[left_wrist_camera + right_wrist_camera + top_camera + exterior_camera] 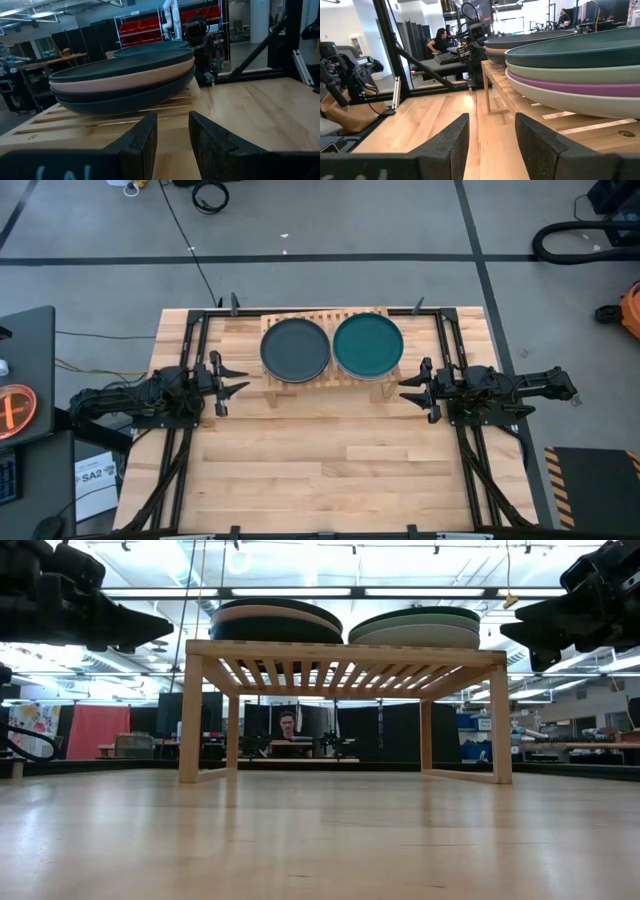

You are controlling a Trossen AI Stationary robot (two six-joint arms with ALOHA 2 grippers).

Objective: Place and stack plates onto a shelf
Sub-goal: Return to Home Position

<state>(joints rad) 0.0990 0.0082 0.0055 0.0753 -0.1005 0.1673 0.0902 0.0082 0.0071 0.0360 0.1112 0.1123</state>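
Left gripper (244,379) and right gripper (402,390) both spread, empty, flanking the shelf (330,322) without touching it.
High view: two stacks, charcoal plate (295,349) topping one, dark teal plate (368,345) the other. Low view: both stacks on the slats. Left wrist: four layers, charcoal, salmon pink plate (125,80), two dark plates. Right wrist: four, teal over mint green plate (580,74), purple plate (570,86), pale plate (570,102).
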